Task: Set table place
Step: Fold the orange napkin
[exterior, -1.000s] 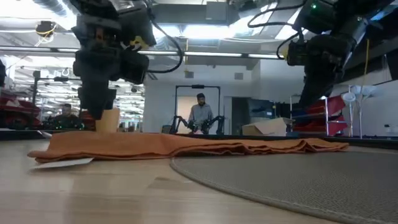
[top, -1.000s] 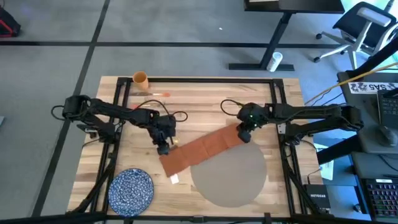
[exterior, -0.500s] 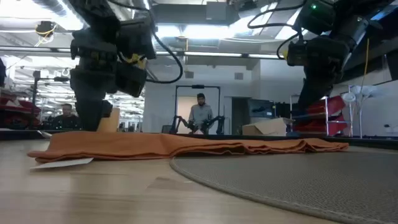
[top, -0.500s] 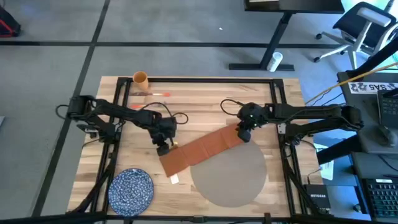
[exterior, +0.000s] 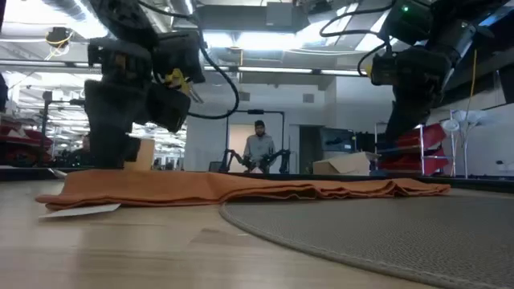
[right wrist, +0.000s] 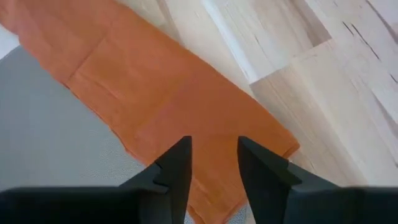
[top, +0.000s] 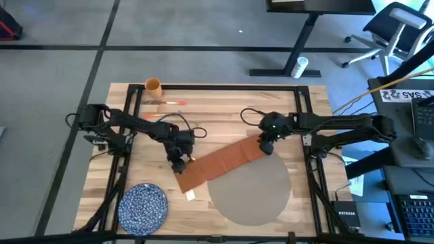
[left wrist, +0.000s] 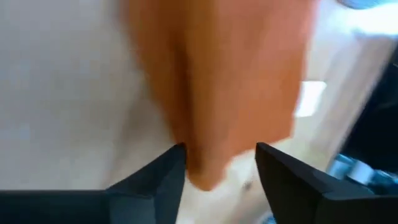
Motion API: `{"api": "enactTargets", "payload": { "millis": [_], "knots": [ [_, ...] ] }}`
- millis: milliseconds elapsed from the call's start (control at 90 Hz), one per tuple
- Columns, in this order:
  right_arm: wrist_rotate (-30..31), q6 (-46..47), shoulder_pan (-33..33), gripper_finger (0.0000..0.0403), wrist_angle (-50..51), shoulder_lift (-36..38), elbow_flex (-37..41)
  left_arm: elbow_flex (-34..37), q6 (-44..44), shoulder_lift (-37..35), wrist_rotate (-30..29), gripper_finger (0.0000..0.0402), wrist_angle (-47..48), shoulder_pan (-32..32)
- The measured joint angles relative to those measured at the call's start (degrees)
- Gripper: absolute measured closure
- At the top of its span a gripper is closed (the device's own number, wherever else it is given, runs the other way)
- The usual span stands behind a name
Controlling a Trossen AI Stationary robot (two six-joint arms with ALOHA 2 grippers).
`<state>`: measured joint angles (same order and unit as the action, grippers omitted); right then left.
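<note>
The left gripper [top: 179, 165] is low over the near-left end of the rust-orange napkin [top: 221, 163], its fingers [left wrist: 155, 180] spread with that end between them; contact cannot be confirmed. The right gripper [top: 265, 147] is positioned over the opposite end of the napkin, fingers [right wrist: 177, 168] apart, above the cloth. The napkin lies diagonally on the table [top: 217, 115], one end overlapping the far edge of the round grey placemat [top: 251, 193]. The placemat occupies the near-right area of the table. A blue speckled plate [top: 143, 207] sits at the near-left corner. An orange cup [top: 153, 86] stands at the far-left edge. A person [exterior: 259, 148] stands in the room beyond.
</note>
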<state>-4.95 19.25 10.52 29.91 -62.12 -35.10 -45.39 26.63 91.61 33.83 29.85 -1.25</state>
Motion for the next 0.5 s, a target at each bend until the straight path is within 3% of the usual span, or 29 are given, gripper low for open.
{"api": "enactTargets", "payload": {
  "millis": [244,500],
  "knots": [
    [0.0,-0.2,0.0,0.0288,0.0,0.0,0.0,0.0,-1.5,0.0,0.6,0.0386,-0.8,2.3],
    [0.0,-0.2,0.0,0.0288,0.0,0.0,0.0,0.0,-1.3,0.0,6.8,0.0401,-0.8,2.3]
  ]
}}
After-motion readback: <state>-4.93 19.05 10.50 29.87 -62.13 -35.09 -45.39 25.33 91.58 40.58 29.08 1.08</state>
